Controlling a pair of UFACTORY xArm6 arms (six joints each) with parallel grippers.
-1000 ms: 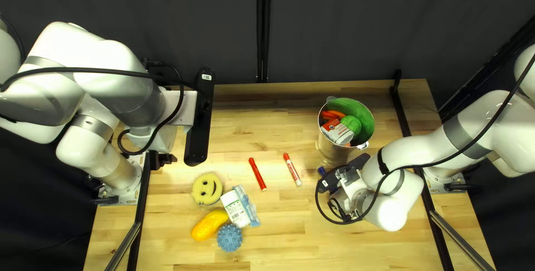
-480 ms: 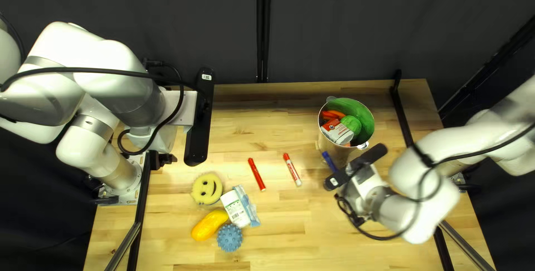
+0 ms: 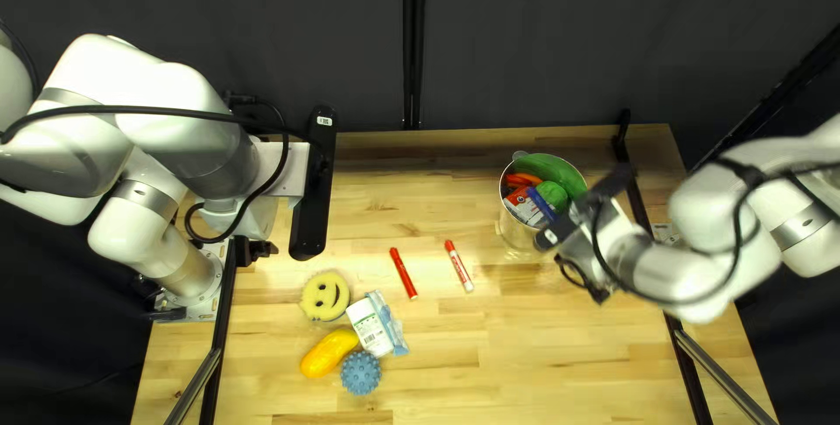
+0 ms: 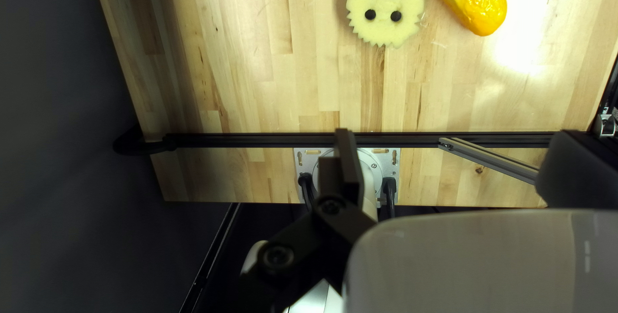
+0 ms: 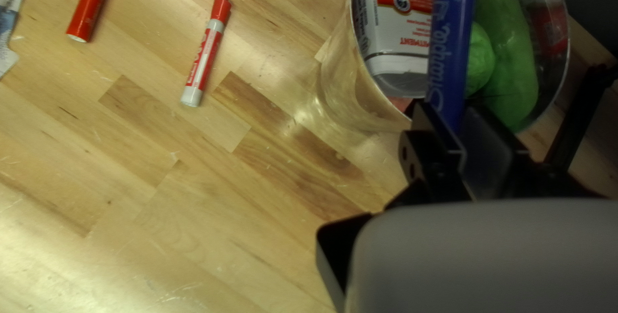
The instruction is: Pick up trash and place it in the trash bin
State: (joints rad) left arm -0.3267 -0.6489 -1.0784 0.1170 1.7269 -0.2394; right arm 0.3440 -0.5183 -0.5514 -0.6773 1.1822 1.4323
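since the right gripper (image 5: 458,151) has the blue marker (image 5: 450,47) pinched between both fingers, with the far end poking over the trash bin (image 5: 338,91) rim above the carton (image 5: 391,33) and green stuff (image 5: 507,62) inside, i'd let go right here. maybe tilt it a bit steeper first so it slides in instead of bridging the rim. bin looks pretty full, so watch for a bounce-out. left gripper (image 4: 456,158) is wide open, holding nothing, hanging over its own base.
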